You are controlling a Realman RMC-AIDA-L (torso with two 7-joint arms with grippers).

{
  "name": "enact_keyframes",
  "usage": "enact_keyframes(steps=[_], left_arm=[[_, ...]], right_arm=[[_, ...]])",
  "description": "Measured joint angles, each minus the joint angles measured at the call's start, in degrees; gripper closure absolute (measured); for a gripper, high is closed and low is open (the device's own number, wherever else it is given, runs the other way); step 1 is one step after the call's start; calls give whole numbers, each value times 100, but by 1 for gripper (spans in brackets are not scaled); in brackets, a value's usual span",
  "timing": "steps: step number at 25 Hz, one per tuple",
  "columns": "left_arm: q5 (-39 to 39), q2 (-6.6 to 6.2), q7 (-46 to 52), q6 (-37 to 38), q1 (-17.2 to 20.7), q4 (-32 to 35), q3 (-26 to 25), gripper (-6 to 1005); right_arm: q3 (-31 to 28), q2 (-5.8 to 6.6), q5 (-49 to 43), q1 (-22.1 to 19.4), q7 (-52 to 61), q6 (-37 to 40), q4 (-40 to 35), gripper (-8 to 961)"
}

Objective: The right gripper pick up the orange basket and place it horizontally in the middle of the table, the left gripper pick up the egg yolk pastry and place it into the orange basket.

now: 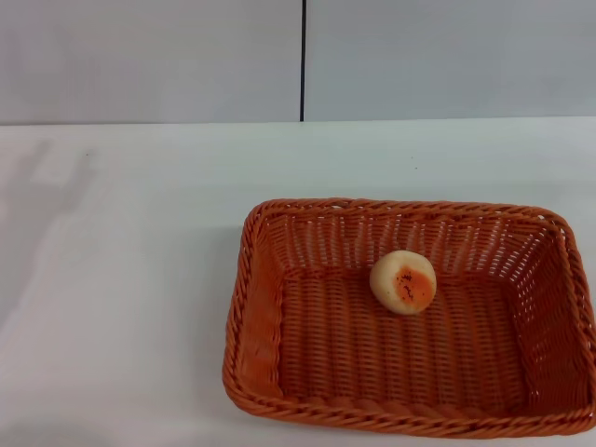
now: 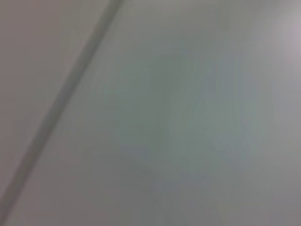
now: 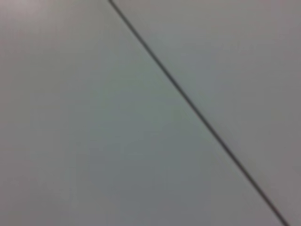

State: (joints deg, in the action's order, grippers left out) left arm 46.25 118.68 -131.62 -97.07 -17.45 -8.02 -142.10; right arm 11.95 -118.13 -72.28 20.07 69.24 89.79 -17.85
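On the white desk (image 1: pixel 121 279), right of centre: orange wicker basket (image 1: pixel 279 372), long axis crosswise, holding the egg yolk pastry (image 1: pixel 403 281) on its floor. Neither claw visible; left open, judging by its shadow, right's state cannot be told; nearer arm unknown.

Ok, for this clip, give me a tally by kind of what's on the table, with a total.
Orange woven basket: 1
Egg yolk pastry, lying inside the basket: 1
Total: 2 things on the white table
Neither gripper shows in any view; both wrist views show only a pale wall with a dark seam.
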Motion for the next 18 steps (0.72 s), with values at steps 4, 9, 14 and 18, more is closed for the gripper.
enact_keyframes(steps=[4, 9, 14, 18], left_arm=[[-705, 7, -141, 66, -133, 374, -218, 245], [-1070, 4, -144, 233, -235, 413, -240, 294], [-1231, -1, -146, 370, -343, 437, -242, 316], [-1243, -16, -143, 499, -387, 365, -246, 319]], right_arm=[[-334, -31, 4, 21, -138, -94, 6, 425], [-578, -47, 6, 39, -293, -151, 10, 425], [-1062, -52, 12, 78, -511, -156, 128, 425], [-1281, -36, 13, 138, -528, -423, 134, 425]])
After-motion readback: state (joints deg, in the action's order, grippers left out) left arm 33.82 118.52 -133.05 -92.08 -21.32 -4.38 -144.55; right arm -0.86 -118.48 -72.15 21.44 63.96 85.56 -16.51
